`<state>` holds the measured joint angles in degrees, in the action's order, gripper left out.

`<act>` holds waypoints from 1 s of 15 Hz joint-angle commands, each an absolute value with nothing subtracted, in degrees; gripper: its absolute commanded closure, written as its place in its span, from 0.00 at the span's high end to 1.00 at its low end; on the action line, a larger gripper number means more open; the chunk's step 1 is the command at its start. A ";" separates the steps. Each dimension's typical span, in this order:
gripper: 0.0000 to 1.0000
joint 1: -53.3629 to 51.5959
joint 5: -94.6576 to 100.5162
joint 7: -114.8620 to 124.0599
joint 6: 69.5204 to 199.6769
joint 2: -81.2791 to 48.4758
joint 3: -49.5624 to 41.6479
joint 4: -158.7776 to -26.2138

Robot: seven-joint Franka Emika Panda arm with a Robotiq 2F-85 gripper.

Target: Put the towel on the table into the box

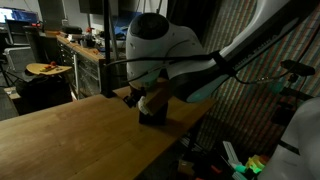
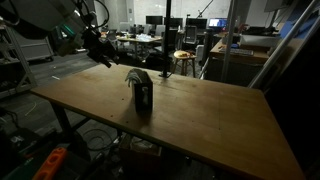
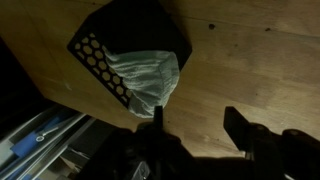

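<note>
**Pincer parted, towel in the box**

In the wrist view the pincer stands partly open, with nothing between its fingers but bare table. Just ahead of one fingertip the towel sits bunched in the box, spilling over the near rim. The box stands on the table beyond.

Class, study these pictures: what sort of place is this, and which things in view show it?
Probably a lab or workshop: computer monitors beyond the wooden table, a cluttered workbench, and a stool.
</note>
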<state>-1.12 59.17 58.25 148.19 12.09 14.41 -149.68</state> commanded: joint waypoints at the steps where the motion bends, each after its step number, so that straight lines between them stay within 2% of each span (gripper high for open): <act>1: 0.62 -0.89 65.76 59.58 150.50 12.71 15.36 -151.35; 4: 0.54 -0.76 70.89 59.89 151.31 11.89 15.69 -152.00; 10: 0.56 -0.35 81.10 59.70 151.92 9.02 15.09 -151.33; 12: 0.60 -0.14 84.67 60.03 151.53 8.36 14.91 -150.83; 13: 0.65 0.01 86.43 60.19 151.38 8.18 14.76 -150.63; 15: 0.66 0.27 89.42 60.61 151.12 7.61 14.33 -150.21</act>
